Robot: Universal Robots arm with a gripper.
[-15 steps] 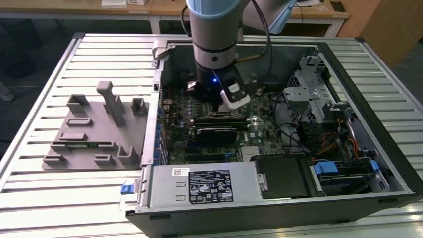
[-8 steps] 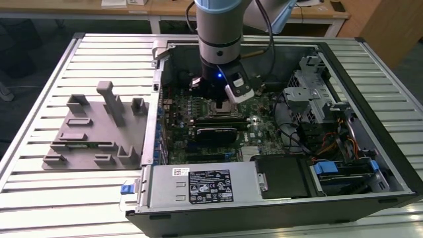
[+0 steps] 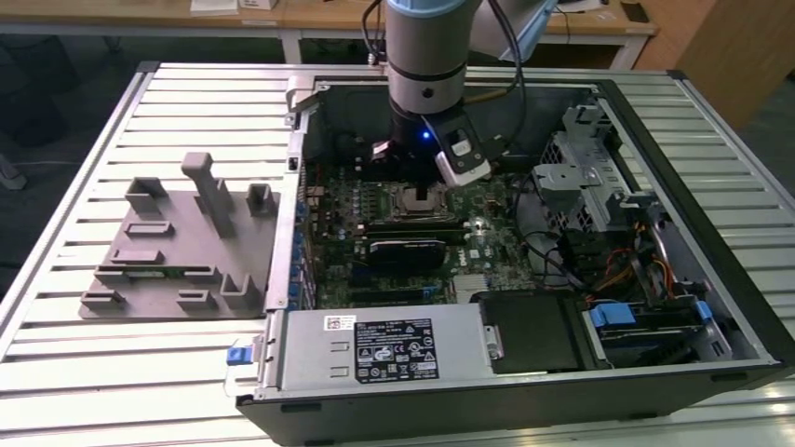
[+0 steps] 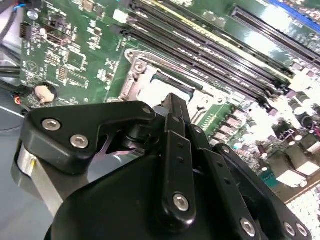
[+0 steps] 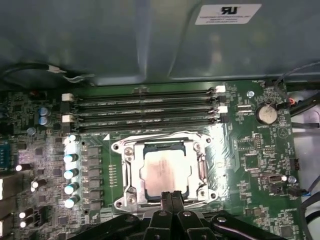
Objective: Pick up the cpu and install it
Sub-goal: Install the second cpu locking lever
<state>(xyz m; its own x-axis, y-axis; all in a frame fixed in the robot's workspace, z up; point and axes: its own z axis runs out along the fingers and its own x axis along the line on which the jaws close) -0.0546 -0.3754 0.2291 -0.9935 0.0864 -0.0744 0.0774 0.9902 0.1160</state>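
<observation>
The gripper (image 5: 171, 196) is positioned directly above the socket (image 5: 166, 171) of the motherboard (image 5: 240, 165), inside the open case (image 3: 646, 279); in the first wrist view the two fingertips are seen pressed together with no gap between them, and nothing is held between them; the gripper is therefore closed and empty. In the second wrist view the gripper (image 4: 172, 107) is seen from behind its black linkage, with the fingertips just over the near edge of the socket (image 4: 150, 75).

The cpu (image 5: 164, 170) is seated flat in the socket, immediately beyond the fingertips; its shiny metal top faces up, and it is enclosed on all sides by the silver socket frame; whether the fingertips touch its near edge cannot be told.

Four memory slots (image 5: 145, 107) are located farther out from the gripper, past the socket, running parallel to the socket's far edge; a coin cell (image 5: 266, 113) is located off to one side of the slots; a row of capacitors (image 5: 71, 172) is located on the opposite side of the socket.

In the exterior view the arm (image 3: 429, 65) is lowered vertically into the case; a grey fixture (image 3: 186, 242) stands well apart from the gripper, on the slatted table (image 3: 112, 372) at the exterior view's left.
</observation>
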